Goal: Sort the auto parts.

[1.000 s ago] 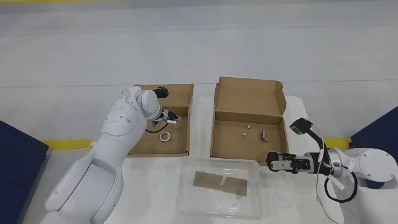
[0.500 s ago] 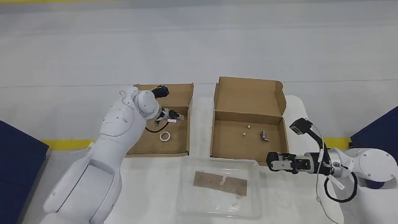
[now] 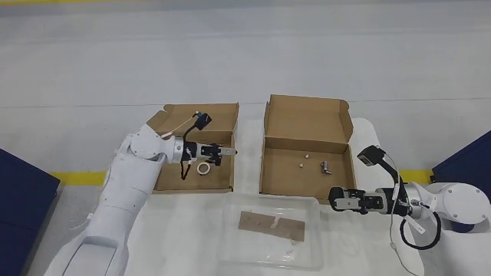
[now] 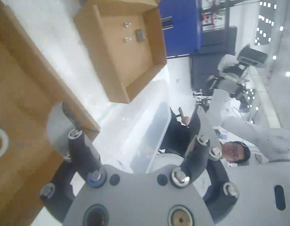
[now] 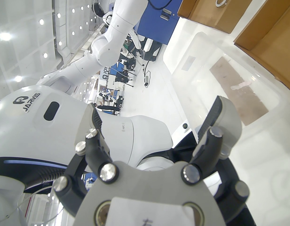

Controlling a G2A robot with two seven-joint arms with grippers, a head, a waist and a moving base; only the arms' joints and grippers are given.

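Left gripper (image 3: 229, 152) open above cardboard box (image 3: 184, 178) edge, near white ring (image 3: 203, 169); right gripper (image 3: 333, 198) open, empty.

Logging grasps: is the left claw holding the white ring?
No, the left claw is open and empty; the white ring lies loose in the cardboard box.

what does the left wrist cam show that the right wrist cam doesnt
Left wrist view: the inside of the right box, holding a grey block and two small pale parts.
Right wrist view: the brown sheet lying in the clear bin, with a pale part on it.
Both: the white ring in the left box, and the bin.
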